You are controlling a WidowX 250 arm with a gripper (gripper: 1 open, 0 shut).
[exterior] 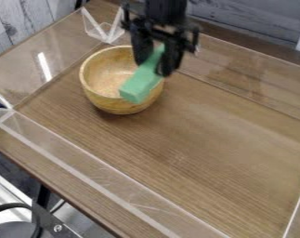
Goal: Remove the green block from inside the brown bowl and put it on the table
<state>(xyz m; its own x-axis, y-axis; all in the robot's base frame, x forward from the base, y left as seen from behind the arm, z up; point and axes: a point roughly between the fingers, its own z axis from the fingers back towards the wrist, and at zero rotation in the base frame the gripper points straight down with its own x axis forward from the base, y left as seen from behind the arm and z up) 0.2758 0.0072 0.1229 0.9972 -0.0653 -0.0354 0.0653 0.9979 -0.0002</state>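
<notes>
Above the wood-grain bench [202, 139], the end effector [159, 58] is clamped on the tilted green block [143, 85] over the brown bowl's [109, 93] right rim.

Pale, perhaps whitewashed plank wall [22, 23] behind clear acrylic walls [65, 153].

The table [189, 158] carries the brown bowl [105, 82].

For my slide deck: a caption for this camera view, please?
Gripper holds the green block tilted above the brown bowl's rim, over the table.
</notes>
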